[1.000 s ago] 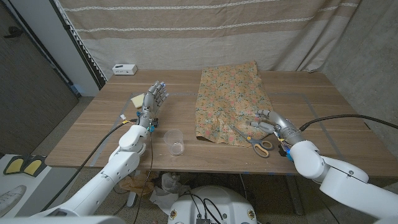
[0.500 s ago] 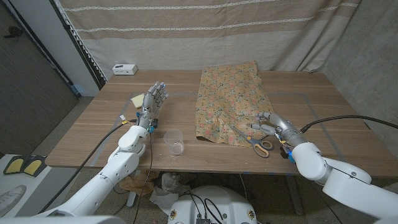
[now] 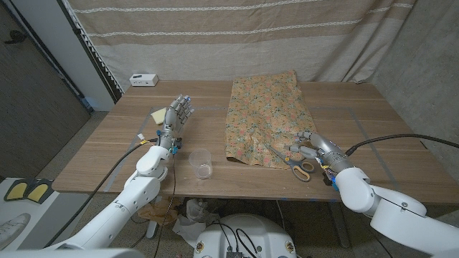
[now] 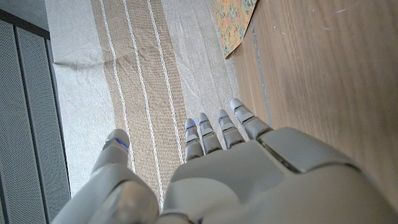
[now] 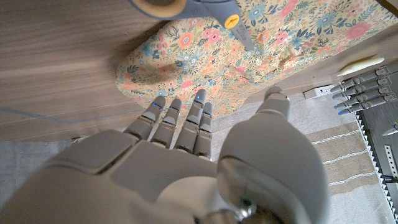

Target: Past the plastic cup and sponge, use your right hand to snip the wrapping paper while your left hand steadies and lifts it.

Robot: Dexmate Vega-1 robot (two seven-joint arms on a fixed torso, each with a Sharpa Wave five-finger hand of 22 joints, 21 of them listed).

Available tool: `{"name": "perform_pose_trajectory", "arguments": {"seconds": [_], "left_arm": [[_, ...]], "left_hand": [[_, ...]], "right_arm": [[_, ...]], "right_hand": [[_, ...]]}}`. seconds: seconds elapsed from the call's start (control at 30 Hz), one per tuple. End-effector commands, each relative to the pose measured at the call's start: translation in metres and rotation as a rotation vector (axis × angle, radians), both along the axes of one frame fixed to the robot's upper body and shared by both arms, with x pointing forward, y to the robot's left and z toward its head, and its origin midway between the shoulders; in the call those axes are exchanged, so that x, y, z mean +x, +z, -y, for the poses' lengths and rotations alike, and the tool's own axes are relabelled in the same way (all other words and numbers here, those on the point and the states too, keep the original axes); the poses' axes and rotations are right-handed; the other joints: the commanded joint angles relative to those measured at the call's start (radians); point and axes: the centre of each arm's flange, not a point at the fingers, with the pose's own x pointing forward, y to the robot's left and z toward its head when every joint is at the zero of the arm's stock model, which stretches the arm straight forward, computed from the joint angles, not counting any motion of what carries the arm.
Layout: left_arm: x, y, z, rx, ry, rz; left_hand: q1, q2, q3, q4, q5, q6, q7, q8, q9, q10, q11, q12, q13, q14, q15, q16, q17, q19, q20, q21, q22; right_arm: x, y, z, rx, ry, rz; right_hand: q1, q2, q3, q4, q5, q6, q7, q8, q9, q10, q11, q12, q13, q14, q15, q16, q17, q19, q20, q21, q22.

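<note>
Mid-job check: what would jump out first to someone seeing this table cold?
The floral wrapping paper spread over the table's right half, with scissors lying at its near edge. The right hand hovers open by the scissors; the left hand is raised, open, beyond the plastic cup.

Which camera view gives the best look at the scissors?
The head view: the whole scissors show there, blades on the wrapping paper, orange handles on the table beside the right hand. The right wrist view shows only part of a handle and blade. The left wrist view shows none.
</note>
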Motion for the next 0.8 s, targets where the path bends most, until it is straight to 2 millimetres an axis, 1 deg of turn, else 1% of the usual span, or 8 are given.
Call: {"name": "perform_pose_trajectory", "arguments": {"seconds": [0.03,0.13,0.23,0.27,0.47,0.57,0.63,0.8], "left_arm": [[-0.0021,0.0002,-0.0039,-0.002,0.004,0.01],[-0.0016,0.0013,-0.0044,0.002,0.003,0.012],[-0.0011,0.0022,-0.0049,0.004,0.002,0.013],[-0.0011,0.0022,-0.0051,0.004,0.002,0.012],[-0.0004,0.0004,-0.0066,0.002,0.005,0.006],[-0.0002,-0.0008,-0.0066,-0.003,0.005,0.004],[-0.0002,-0.0013,-0.0063,-0.003,0.004,0.003],[-0.0008,-0.0017,-0.0056,-0.002,0.008,0.004]], "left_hand": [[0.012,0.0,-0.001,0.0,0.006,0.014,0.008,0.003,0.003,0.005,0.001,0.0,0.004,0.004,-0.101,0.005,0.003,0.01,-0.051,-0.008,0.006],[0.012,0.0,-0.002,0.0,0.006,0.018,0.011,0.005,0.003,0.006,0.0,0.001,0.004,0.004,-0.1,0.005,0.003,0.011,-0.052,-0.009,0.006],[0.012,0.001,-0.002,0.0,0.006,0.02,0.012,0.005,0.003,0.005,0.001,0.0,0.004,0.003,-0.1,0.005,0.003,0.011,-0.052,-0.011,0.006],[0.012,0.001,-0.003,0.001,0.006,0.021,0.013,0.005,0.003,0.005,-0.004,0.0,0.004,0.003,-0.101,0.005,0.003,0.011,-0.052,-0.012,0.006],[0.013,0.001,-0.004,0.001,0.006,0.026,0.015,0.007,0.003,0.007,0.002,0.001,0.004,0.002,-0.1,0.004,0.003,0.012,-0.053,-0.014,0.006],[0.013,0.002,-0.004,0.001,0.005,0.034,0.021,0.009,0.003,0.006,0.001,0.001,0.004,0.001,-0.1,0.004,0.003,0.012,-0.053,-0.017,0.006],[0.013,0.002,-0.005,0.001,0.005,0.034,0.021,0.009,0.003,0.007,0.001,0.001,0.004,0.001,-0.101,0.004,0.003,0.012,-0.053,-0.017,0.006],[0.013,0.002,-0.005,0.001,0.005,0.036,0.021,0.008,0.003,0.008,0.001,0.001,0.004,0.001,-0.1,0.004,0.003,0.012,-0.052,-0.019,0.006]], "right_arm": [[-0.002,-0.0051,-0.0086,-0.049,-0.03,0.011],[-0.0016,-0.0063,-0.0109,-0.055,-0.037,0.013],[-0.0016,-0.0074,-0.0131,-0.068,-0.042,0.012],[-0.0017,-0.0076,-0.0138,-0.074,-0.045,0.014],[-0.0013,-0.0094,-0.016,-0.107,-0.057,0.009],[-0.0011,-0.0104,-0.0163,-0.116,-0.063,0.01],[-0.0002,-0.0115,-0.0152,-0.104,-0.057,0.007],[0.001,-0.0136,-0.0149,-0.113,-0.06,0.008]], "right_hand": [[-0.004,-0.003,-0.003,0.003,0.004,0.01,-0.008,0.008,0.005,0.008,-0.002,0.011,0.005,-0.006,-0.092,-0.002,0.005,-0.008,0.0,-0.002,0.001],[-0.004,-0.004,-0.004,0.003,0.005,0.026,-0.018,0.015,0.007,0.003,-0.001,0.012,0.008,-0.008,-0.092,-0.001,0.005,-0.009,-0.001,-0.001,0.001],[-0.004,-0.004,-0.004,0.003,0.005,0.031,-0.019,0.017,0.007,0.002,0.001,0.012,0.009,-0.01,-0.092,-0.001,0.005,-0.01,0.0,-0.001,0.001],[-0.005,-0.004,-0.004,0.003,0.005,0.031,-0.019,0.017,0.007,0.001,0.001,0.012,0.01,-0.012,-0.093,-0.001,0.005,-0.011,0.001,-0.001,0.001],[-0.005,-0.002,-0.004,0.004,0.006,0.06,-0.021,0.028,0.009,-0.001,0.001,0.017,0.017,-0.016,-0.093,0.001,0.006,-0.014,0.0,0.0,0.002],[-0.005,-0.002,-0.004,0.004,0.007,0.072,-0.037,0.032,0.01,0.0,0.003,0.021,0.021,-0.018,-0.093,0.002,0.006,-0.016,0.0,0.001,0.002],[-0.006,-0.001,-0.004,0.004,0.008,0.078,-0.036,0.034,0.011,0.014,0.001,0.03,0.025,-0.019,-0.094,0.003,0.006,-0.017,0.0,0.001,0.002],[-0.006,-0.001,-0.005,0.005,0.008,0.086,-0.037,0.037,0.012,0.017,0.0,0.034,0.029,-0.019,-0.092,0.004,0.006,-0.016,0.002,0.003,0.002]]}}
